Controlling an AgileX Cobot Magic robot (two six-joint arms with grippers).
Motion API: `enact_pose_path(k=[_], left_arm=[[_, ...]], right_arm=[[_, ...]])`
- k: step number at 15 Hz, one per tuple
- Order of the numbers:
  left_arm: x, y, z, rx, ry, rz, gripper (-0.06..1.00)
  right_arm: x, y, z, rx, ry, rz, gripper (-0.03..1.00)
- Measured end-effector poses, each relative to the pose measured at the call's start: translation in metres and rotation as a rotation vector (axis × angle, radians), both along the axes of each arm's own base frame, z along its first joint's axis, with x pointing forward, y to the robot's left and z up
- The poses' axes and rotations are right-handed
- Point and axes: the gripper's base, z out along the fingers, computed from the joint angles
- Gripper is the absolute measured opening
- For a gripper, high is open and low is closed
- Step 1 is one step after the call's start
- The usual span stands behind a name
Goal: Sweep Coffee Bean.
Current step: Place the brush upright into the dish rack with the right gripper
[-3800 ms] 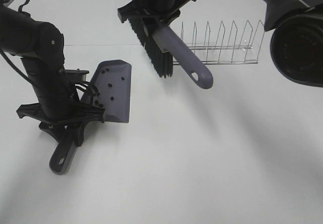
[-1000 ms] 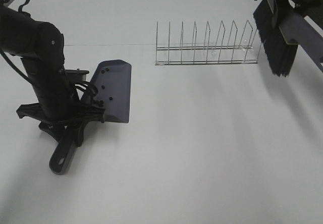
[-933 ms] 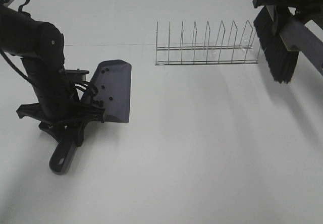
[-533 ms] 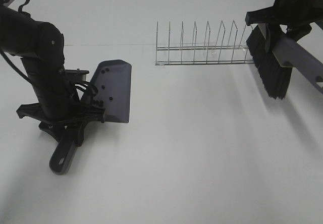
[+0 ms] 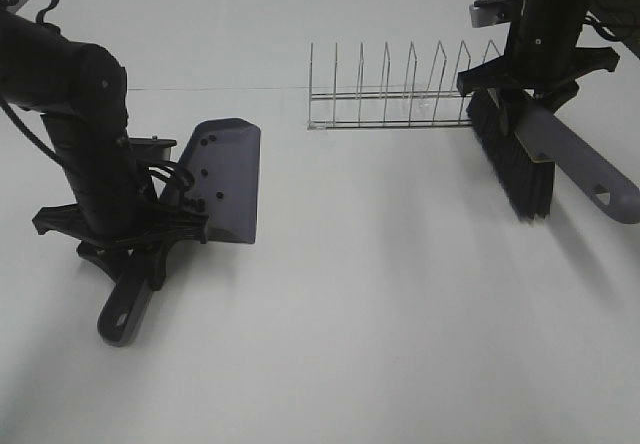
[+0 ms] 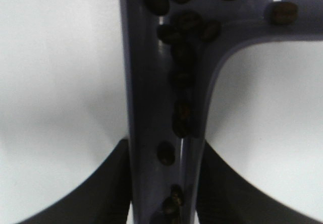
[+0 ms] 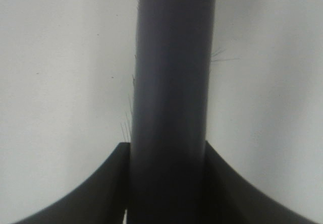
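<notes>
Left fingers (image 6: pixel 108 196) clamped on dustpan (image 5: pixel 228 179) holding coffee bean (image 6: pixel 166 153), right fingers (image 7: pixel 106 193) clamped on brush (image 5: pixel 512 167)

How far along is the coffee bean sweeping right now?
Sweeping looks done: the coffee beans lie in the dustpan, and I see none loose on the table. In hand: left gripper grips the dustpan's handle, right gripper holds the brush beside the wire rack. Left, probably: setting both tools down.

dustpan (image 5: pixel 228 179) left on table (image 5: pixel 380 314) | coffee beans (image 5: pixel 205 173) in dustpan | wire rack (image 5: pixel 410 94) behind, centre-right | brush (image 5: pixel 515 159) right, just before rack's right end
</notes>
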Motion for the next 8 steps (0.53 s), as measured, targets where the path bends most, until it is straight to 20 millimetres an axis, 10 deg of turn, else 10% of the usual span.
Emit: enact_pose_path(k=[8], left_arm=[[0.000,0.000,0.000,-0.001,-0.001,-0.011,0.32]], right_arm=[[0.022,0.003,0.010,0.020,-0.165,0.025,0.28]])
